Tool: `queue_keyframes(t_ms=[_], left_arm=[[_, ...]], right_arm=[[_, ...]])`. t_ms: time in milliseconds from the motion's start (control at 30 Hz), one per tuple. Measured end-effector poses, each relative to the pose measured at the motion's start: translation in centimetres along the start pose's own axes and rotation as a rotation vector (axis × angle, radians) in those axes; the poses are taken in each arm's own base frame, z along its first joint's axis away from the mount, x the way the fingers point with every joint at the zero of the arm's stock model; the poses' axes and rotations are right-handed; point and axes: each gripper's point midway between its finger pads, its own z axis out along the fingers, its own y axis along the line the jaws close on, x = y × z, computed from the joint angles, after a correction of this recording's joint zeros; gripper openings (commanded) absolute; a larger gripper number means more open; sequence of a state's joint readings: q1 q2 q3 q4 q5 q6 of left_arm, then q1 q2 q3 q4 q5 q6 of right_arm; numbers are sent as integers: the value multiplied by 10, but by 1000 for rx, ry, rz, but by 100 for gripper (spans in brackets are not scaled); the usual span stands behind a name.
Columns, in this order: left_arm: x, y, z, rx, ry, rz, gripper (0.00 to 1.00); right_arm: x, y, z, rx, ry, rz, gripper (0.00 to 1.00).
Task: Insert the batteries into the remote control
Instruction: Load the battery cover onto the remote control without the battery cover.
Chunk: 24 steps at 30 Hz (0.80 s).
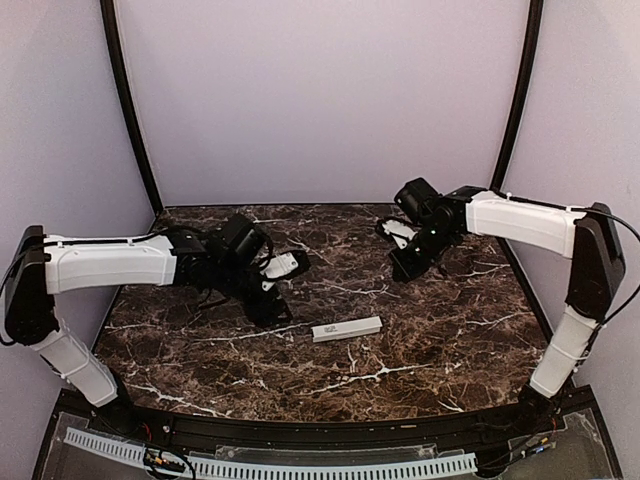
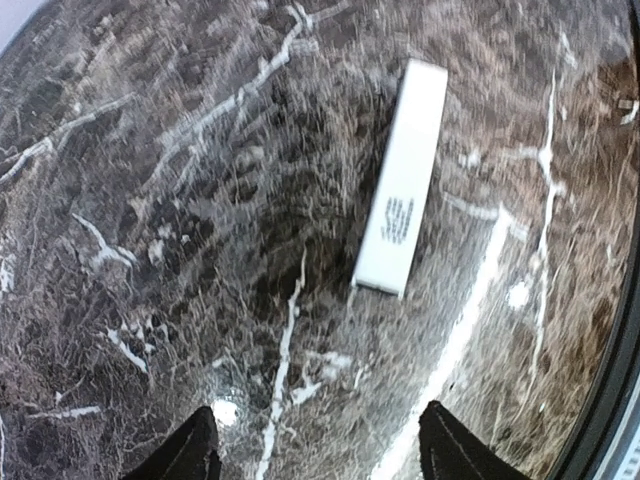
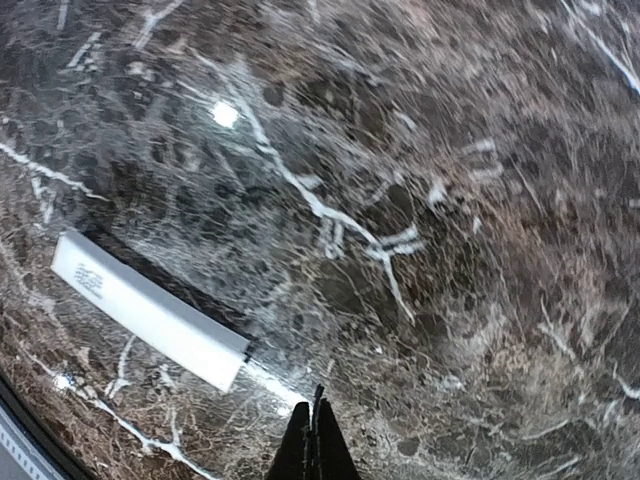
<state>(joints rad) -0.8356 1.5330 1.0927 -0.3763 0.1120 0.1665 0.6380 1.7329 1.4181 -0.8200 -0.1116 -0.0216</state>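
The remote control [image 1: 346, 328] is a slim white bar lying flat on the dark marble table, near the middle front. It also shows in the left wrist view [image 2: 402, 178] and the right wrist view [image 3: 148, 309], with small grey print on its upper face. No recess shows. The batteries are out of view. My left gripper [image 1: 272, 306] is open and empty [image 2: 320, 445], hovering left of the remote. My right gripper [image 1: 405, 268] is shut with nothing between the fingers [image 3: 316, 440], above the table to the remote's far right.
The marble table [image 1: 440, 330] has white veins and a dark raised rim along the front [image 1: 330, 432]. Lilac walls and two black poles [image 1: 128, 110] close in the back and sides.
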Motion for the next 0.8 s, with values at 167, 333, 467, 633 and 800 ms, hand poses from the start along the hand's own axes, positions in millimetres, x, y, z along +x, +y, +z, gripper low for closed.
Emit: queue_keyframes(t_ms=[167,333,467,633,800], left_arm=[[45,-7,25,26,173,42,55],[72,-22,58,45,283,56,40],[81,-24,81,29,325,42,38],[68,-21,90,12,277,3,31],[57,-26,98,38,223,-44,26]], right_arm=[[42,-15,24,87,87,249,0],[63,-20,35,135,121,403,0],[66,-18,43,136,109,476,0],[69,-8,61,130,124,502,0],[70,4,77,85,141,521,0]])
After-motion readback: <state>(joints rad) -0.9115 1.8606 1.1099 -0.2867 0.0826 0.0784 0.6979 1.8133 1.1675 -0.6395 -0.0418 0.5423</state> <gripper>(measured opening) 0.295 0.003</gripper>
